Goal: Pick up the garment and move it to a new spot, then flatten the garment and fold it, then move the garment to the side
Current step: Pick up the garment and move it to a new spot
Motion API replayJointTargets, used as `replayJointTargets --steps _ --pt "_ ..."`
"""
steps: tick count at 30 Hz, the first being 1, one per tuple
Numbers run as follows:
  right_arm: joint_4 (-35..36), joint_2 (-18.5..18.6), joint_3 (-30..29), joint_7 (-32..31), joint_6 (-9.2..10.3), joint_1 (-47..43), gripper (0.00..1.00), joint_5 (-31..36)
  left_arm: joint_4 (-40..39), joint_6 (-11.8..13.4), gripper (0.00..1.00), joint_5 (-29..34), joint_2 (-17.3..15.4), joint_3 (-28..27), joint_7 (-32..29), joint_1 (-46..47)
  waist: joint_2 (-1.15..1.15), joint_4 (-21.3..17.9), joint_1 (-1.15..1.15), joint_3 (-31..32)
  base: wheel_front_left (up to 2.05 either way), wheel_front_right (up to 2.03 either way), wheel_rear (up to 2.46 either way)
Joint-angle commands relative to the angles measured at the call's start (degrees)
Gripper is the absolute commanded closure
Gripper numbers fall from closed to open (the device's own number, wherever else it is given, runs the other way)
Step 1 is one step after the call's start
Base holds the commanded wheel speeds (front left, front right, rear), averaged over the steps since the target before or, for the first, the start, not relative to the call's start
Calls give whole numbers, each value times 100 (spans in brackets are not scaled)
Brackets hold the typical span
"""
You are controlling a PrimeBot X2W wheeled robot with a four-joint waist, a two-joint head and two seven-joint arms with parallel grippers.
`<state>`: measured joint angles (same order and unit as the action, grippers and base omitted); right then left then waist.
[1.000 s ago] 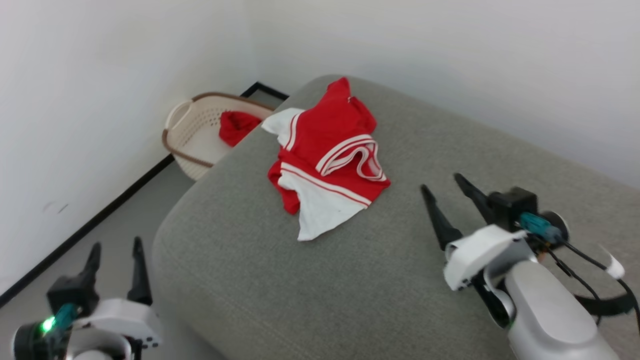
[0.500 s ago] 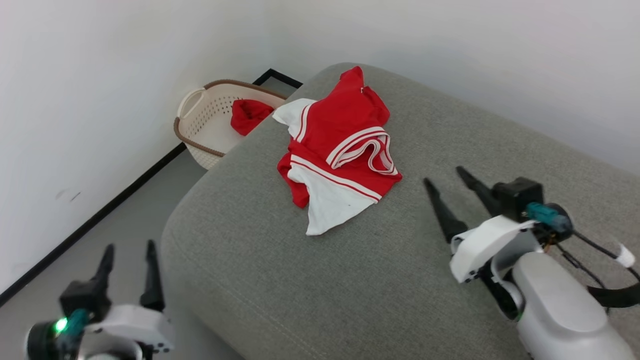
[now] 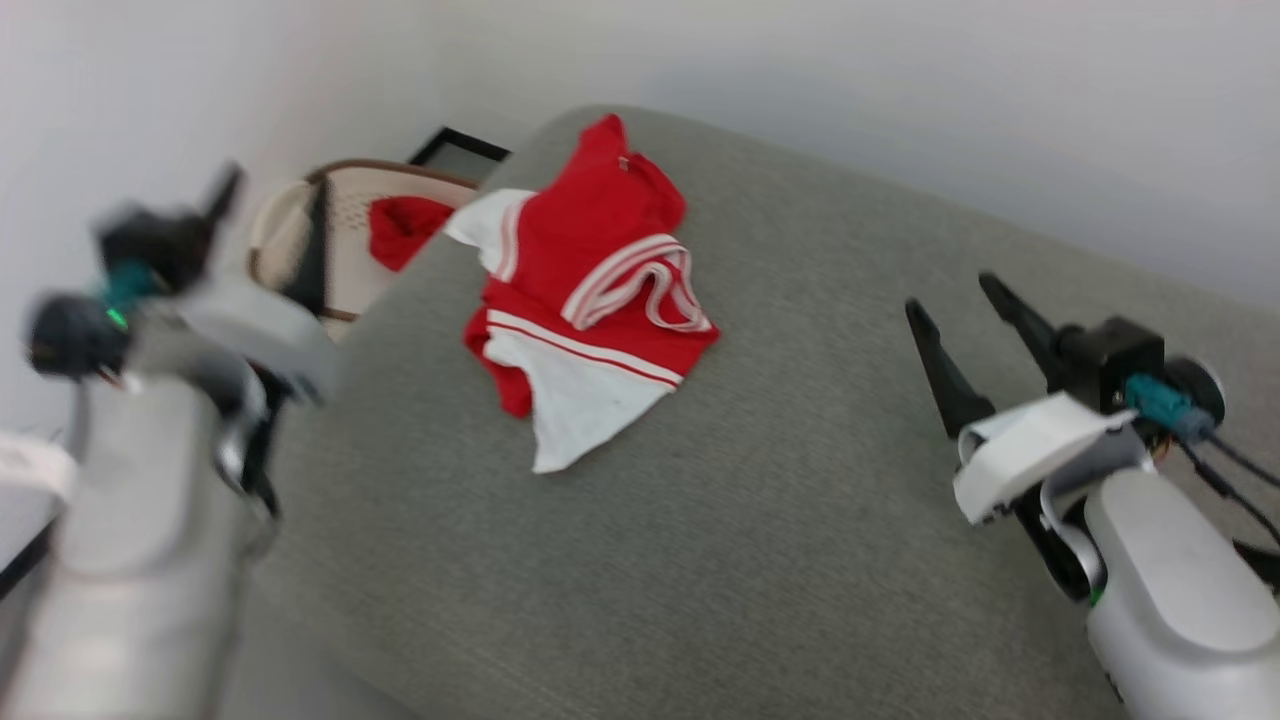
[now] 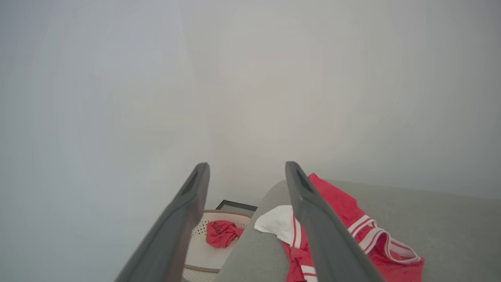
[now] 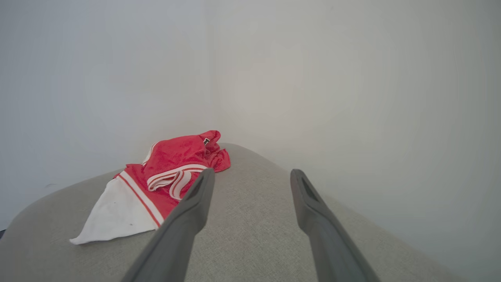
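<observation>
Head view, garment: the garment (image 3: 590,290), a soft red jersey with white panels and striped bands, lies crumpled at the far end of the grey cushion (image 3: 780,520).
Head view, around: a perforated cream basket (image 3: 400,170) sits beyond the cushion's far-left edge, with a red cloth (image 3: 400,230) inside.
Head view, grippers: the left gripper (image 3: 278,182), blurred, is off the cushion's left edge. The right gripper (image 3: 948,292) is over its right part. Both jaws are spread wide and empty.
Left wrist view: the garment is partly hidden behind one finger.
Right wrist view: the garment's white corner lies flat on the woven cushion.
</observation>
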<state>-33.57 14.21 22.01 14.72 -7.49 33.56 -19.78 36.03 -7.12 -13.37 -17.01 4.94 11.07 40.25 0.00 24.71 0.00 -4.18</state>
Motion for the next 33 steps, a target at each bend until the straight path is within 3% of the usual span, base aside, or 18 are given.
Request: replayJointTargets --steps 1,9,14,20,27,33 --pt "109 2 -3 -29 0 194 0 48 277 -29 0 -113 -181 -7 -47 405 0 -1265 0 -1247 0 0 0" --pt "600 -34 9 -55 1 576 0 166 1471 -35 0 -1150 -919 884 -818 2006 0 -2187 0 -2156 0 0 0" --pt "872 -61 46 -87 1 631 0 175 1781 -34 0 -2508 -1260 1546 -2329 2357 0 -2445 0 -2394 0 0 0" --pt "1194 -72 109 -270 1 710 0 292 1868 -31 0 -3602 -1710 2098 -3924 2410 0 -2562 0 -2653 0 0 0" --pt "1630 -47 216 -501 1 833 0 399 1932 -32 0 -4308 -1883 2453 -4792 2313 0 -2682 0 -3004 0 0 0" --pt "1952 84 174 -695 1 834 0 475 1862 -34 0 -4862 -1580 2691 -4920 2087 0 -2672 0 -3191 0 0 0"
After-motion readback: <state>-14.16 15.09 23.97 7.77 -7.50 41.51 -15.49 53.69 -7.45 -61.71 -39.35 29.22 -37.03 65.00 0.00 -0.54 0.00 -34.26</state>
